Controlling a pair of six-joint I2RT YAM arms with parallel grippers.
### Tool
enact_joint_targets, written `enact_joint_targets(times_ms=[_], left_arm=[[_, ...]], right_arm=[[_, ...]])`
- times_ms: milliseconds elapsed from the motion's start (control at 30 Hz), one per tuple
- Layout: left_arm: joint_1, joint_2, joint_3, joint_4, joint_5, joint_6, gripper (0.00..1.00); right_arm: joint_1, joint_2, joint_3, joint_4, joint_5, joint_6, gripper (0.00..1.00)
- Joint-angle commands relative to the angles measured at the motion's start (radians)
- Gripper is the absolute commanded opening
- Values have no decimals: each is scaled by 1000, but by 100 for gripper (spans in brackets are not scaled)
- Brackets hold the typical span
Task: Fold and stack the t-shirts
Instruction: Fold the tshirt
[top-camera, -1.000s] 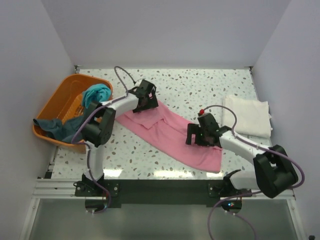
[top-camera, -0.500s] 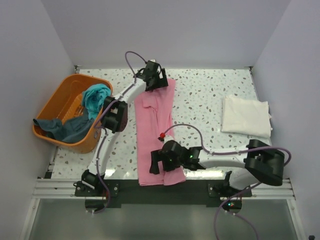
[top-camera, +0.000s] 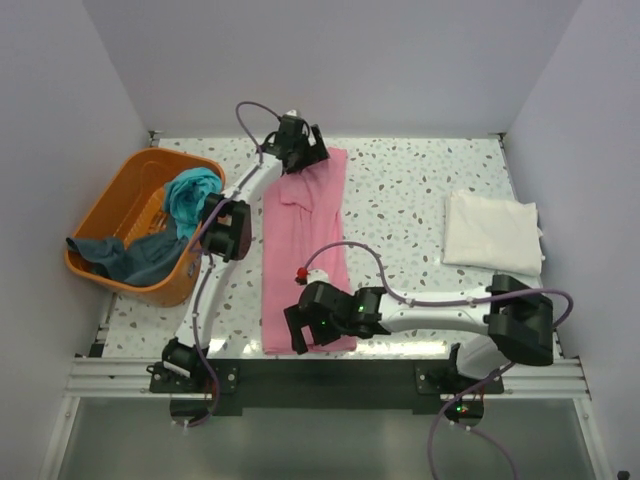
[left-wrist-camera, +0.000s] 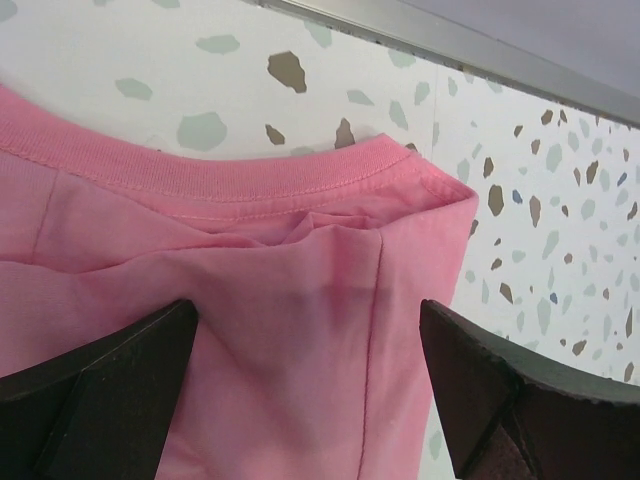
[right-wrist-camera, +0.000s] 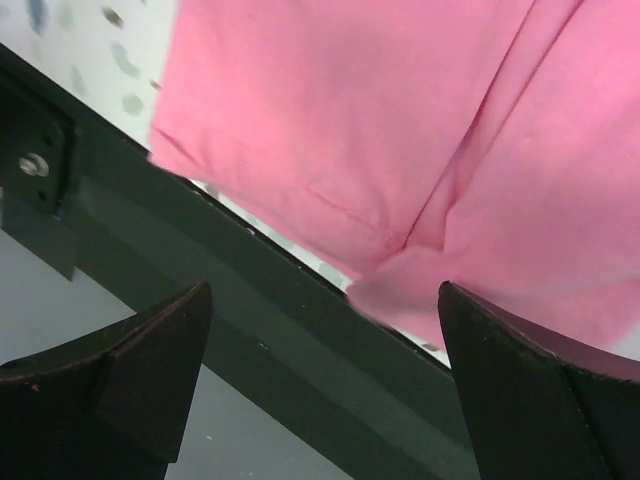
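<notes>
The pink t-shirt (top-camera: 302, 245) lies as a long narrow strip from the table's back to its front edge. My left gripper (top-camera: 301, 152) is at its far collar end, and in the left wrist view my left gripper (left-wrist-camera: 308, 330) is open with the pink collar (left-wrist-camera: 250, 175) flat below it. My right gripper (top-camera: 308, 327) is over the near hem. In the right wrist view my right gripper (right-wrist-camera: 322, 300) is open, and the hem (right-wrist-camera: 400, 285) hangs at the table's edge. A folded cream-white t-shirt (top-camera: 493, 232) lies at the right. The teal t-shirt (top-camera: 192, 190) and the dark slate-blue t-shirt (top-camera: 118, 256) are in the basket.
The orange plastic basket (top-camera: 115, 200) stands at the left of the table. The dark front rail (right-wrist-camera: 200, 300) runs just under the pink hem. White walls close the table at the back and sides.
The pink shirt swung from a diagonal to a strip running front to back, then shifted slightly left. My right gripper moved left along the front edge; my left gripper moved to the back.
</notes>
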Motion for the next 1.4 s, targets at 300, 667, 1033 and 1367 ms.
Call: enact_joint_targets(times_ms=[300,667,1033,1367], left_arm=[[31,-100,-19,-67,6,-50,100],[-157,-938,-750,-13,-81,33,100],[-401,-1634,-1760,-133,-181,-293,100],[-420,-1891,-1999,-281,-53,-401,95]], right_arm=[[-4,-314,45,-134,281,23,98],[-24,-452,-133,-230,340,191,99],[-38,-561,-276,-221,292,210,99],[-39,-453,-305,-154,270,282,97]])
